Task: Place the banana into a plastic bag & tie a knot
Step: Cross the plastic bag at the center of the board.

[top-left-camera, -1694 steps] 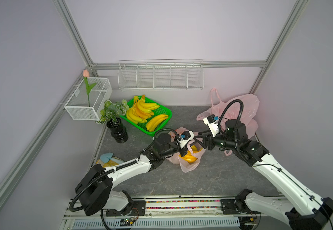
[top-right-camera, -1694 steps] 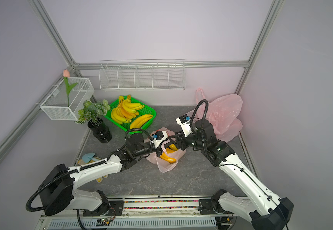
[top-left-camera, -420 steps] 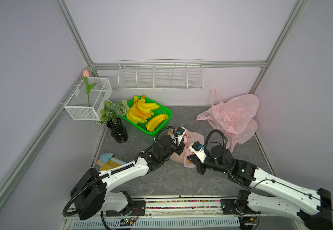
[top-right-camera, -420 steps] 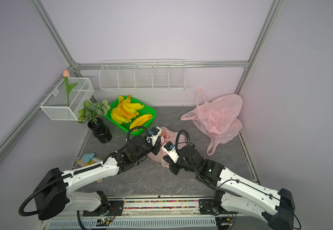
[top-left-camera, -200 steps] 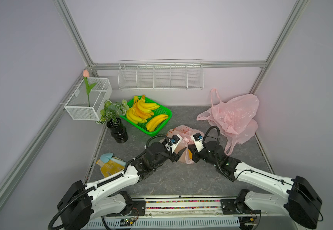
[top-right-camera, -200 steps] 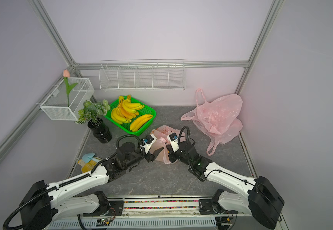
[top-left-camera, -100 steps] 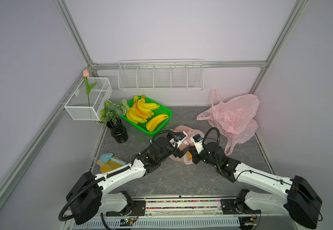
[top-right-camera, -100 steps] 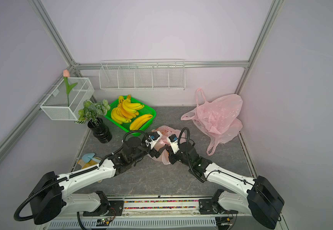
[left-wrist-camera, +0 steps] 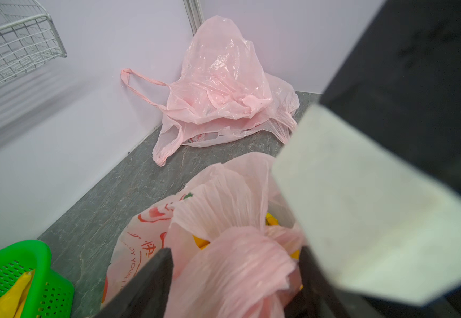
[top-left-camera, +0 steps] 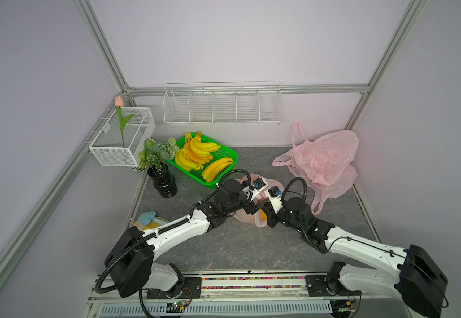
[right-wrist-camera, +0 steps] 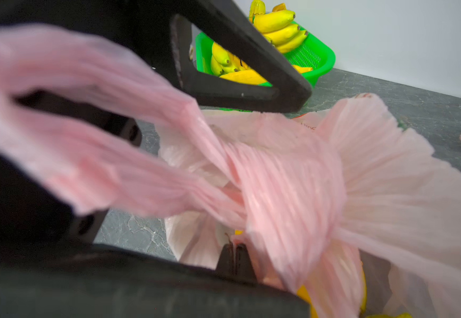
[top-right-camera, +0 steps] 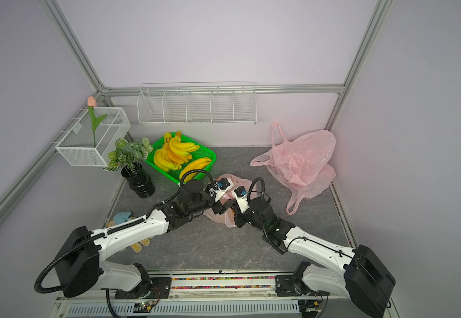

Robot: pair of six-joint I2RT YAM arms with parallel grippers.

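While the right hand [right-wrist-camera: 235, 257] pinches the bag [right-wrist-camera: 292, 179], the left hand [left-wrist-camera: 235, 256] gapes around it.

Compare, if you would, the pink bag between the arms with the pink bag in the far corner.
The middle bag shows yellow banana through its plastic; the corner bag shows none. The middle bag's top is gathered and pinched by the right gripper; the corner bag's handles lie loose, untouched. Both are thin pink plastic.

Top views look down; wrist views hug the bag [left-wrist-camera: 232, 264].
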